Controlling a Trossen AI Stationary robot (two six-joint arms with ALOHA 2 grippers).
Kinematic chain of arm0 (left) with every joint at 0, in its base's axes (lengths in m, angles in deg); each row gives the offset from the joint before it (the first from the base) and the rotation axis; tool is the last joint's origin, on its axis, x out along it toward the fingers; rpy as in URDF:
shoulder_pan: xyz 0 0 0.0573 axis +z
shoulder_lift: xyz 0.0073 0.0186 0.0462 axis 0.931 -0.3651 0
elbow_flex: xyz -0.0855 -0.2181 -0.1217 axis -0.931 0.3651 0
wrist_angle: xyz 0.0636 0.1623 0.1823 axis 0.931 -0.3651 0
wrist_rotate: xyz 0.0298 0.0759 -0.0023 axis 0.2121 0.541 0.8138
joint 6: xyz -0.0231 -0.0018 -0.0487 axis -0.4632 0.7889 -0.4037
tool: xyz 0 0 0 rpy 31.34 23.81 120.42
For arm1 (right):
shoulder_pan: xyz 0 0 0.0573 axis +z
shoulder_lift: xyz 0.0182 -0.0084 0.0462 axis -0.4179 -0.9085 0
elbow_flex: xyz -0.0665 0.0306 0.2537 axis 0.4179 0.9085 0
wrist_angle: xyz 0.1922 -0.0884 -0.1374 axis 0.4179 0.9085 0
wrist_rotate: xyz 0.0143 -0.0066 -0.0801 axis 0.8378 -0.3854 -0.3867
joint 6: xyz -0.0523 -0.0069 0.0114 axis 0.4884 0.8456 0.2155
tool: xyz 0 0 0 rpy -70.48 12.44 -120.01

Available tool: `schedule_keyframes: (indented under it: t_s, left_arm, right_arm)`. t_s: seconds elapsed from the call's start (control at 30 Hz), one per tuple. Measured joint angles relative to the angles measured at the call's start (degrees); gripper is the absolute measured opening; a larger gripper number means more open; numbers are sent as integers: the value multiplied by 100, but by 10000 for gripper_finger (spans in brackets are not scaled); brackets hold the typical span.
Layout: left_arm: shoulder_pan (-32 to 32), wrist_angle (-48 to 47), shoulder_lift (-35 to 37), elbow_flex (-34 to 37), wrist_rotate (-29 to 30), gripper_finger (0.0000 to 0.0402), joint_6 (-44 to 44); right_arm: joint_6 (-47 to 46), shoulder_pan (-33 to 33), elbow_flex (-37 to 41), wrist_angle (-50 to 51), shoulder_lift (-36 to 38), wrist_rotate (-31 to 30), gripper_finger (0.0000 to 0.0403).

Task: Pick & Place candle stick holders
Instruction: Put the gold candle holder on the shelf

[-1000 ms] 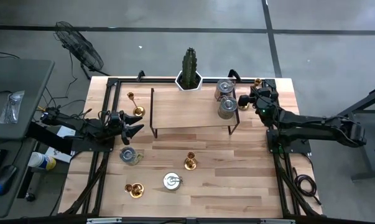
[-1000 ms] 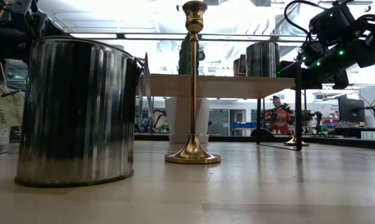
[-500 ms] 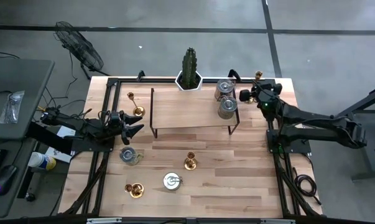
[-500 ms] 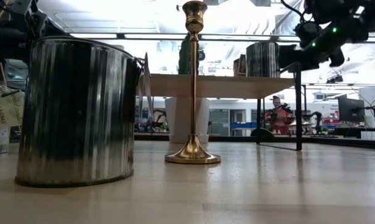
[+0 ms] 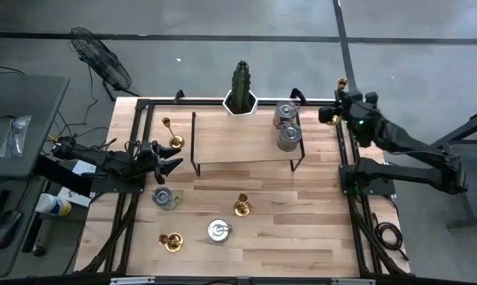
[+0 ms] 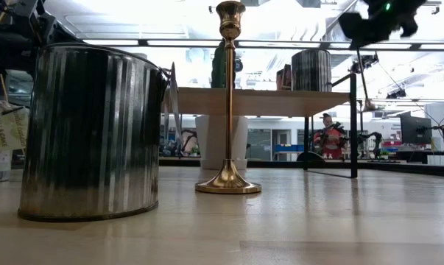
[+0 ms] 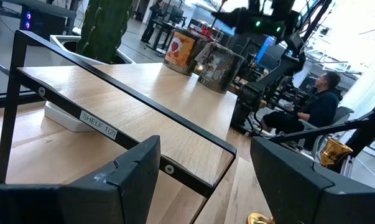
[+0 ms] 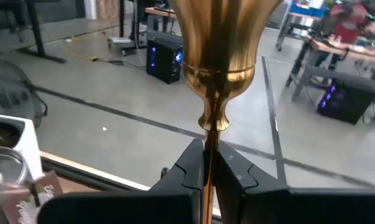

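Observation:
My right gripper is raised by the table's far right corner, shut on a tall gold candle stick holder whose cup stands above the fingers. Three more candle stick holders stand on their bases on the table: one in the middle, one at the near left, and one at the far left. My left gripper waits open at the left edge, pointing at the shelf. My right gripper pinches the holder's thin stem, just below the cup's knob, between its two fingers. The fingers come about level from the table's right side and lie across the stem. The holder stays upright, lifted clear of the table, its lower stem hanging below the gripper.
A low wooden shelf on black legs carries two tins at its right end. A potted cactus stands behind it. Two silver tins sit on the near half of the table.
My right gripper has risen well above the shelf's right end, staying shut, and has rolled a little. The tall holder has come up with it, upright, its base lifted off the table beside the shelf leg.

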Motion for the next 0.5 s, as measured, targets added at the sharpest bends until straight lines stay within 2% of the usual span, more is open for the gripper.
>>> schedule_keyframes:
  t_s: [0.17, 0.37, 0.5]
  left_arm:
    - [2, 0, 1, 0, 0, 245, 0]
    - [0, 0, 0, -1, 0, 245, 1]
    - [0, 0, 1, 0, 0, 245, 0]
  right_arm:
    - [234, 2, -778, 446, -44, 742, 7]
    - [587, 165, -1267, 608, -214, 1524, 6]
    - [628, 443, -1586, 613, -374, 1622, 6]
